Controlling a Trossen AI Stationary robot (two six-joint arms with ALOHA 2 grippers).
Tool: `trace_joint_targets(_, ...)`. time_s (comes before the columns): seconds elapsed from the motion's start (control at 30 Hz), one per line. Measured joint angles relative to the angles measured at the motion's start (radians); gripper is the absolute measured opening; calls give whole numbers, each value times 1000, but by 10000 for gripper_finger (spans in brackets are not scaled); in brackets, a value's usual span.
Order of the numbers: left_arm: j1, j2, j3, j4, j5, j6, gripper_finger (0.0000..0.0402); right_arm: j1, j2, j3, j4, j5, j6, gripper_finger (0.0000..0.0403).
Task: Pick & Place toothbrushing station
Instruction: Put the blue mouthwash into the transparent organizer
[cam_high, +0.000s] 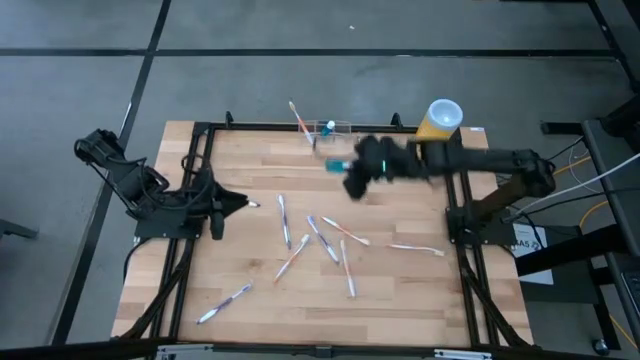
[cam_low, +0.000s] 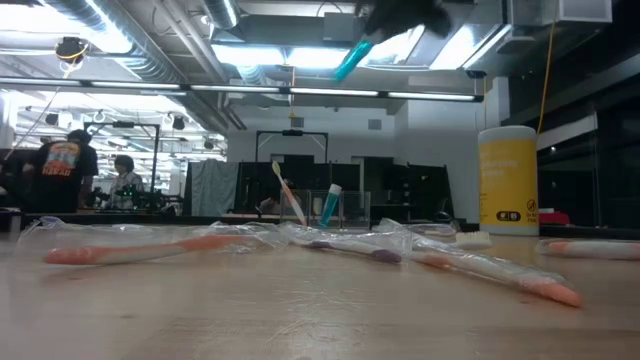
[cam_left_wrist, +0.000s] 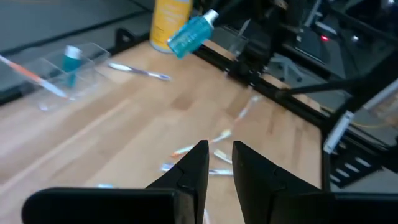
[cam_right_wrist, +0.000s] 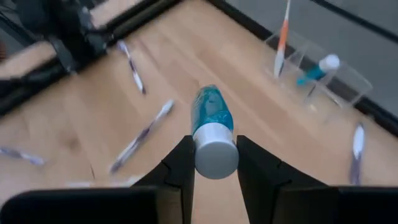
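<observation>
At the table's far edge stands the toothbrushing station (cam_high: 330, 128), holding an orange toothbrush (cam_high: 300, 118) and a teal tube (cam_right_wrist: 315, 70). My right gripper (cam_right_wrist: 214, 163) pinches a blue tube (cam_right_wrist: 211, 127) high above bare wood nearby. My left gripper (cam_left_wrist: 217, 163) waits at the left side, fingers slightly apart.

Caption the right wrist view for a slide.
Right gripper holds a teal tube by its white-capped end above the wooden table, the clear toothbrushing station ahead.
</observation>
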Motion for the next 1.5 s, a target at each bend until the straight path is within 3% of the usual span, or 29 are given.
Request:
trace_joint_targets(0.2, 19, -21, 0, -67, -70, 9, 68, -312, 60, 1, 106, -281, -105, 93)
trace_joint_targets(0.37, 69, -21, 0, -65, -110, 66, 68, -445, 160, 30, 115, -425, -155, 93)
trace_joint_targets(0.57, 133, -21, 0, -64, -109, 110, 68, -473, 333, 271, -42, -419, -265, 93)
trace_joint_targets(0.83, 192, -15, 0, -42, -111, 103, 68, -501, 585, 661, -399, -337, -472, 93)
trace_joint_targets(0.97, 210, -14, 0, -19, -115, 111, 68, -528, 659, 773, -434, -329, -524, 93)
trace_joint_targets(1.5, 266, -14, 0, -13, -60, 112, 68, -549, 744, 810, -391, -355, -603, 93)
